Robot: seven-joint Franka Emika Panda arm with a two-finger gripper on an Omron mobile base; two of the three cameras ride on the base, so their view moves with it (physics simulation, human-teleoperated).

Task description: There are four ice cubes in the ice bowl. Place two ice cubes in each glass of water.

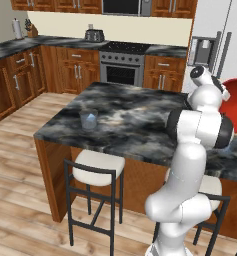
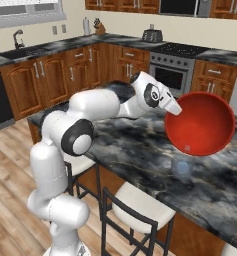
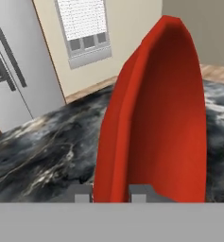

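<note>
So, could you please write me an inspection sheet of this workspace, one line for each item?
Surface: dark marbled island counter, three stools below it.
Job's things: red ice bowl lifted and tipped steeply above the counter; one glass of water on the island's left part with a pale cube in it, another glass under the bowl; an ice cube near the bowl's lower rim.
Clutter: nothing seen on the island.
End effector: fingers astride the bowl's rim.
Cables: nothing seen.
Surroundings: stove, toaster, wooden cabinets, fridge, sink.
</note>
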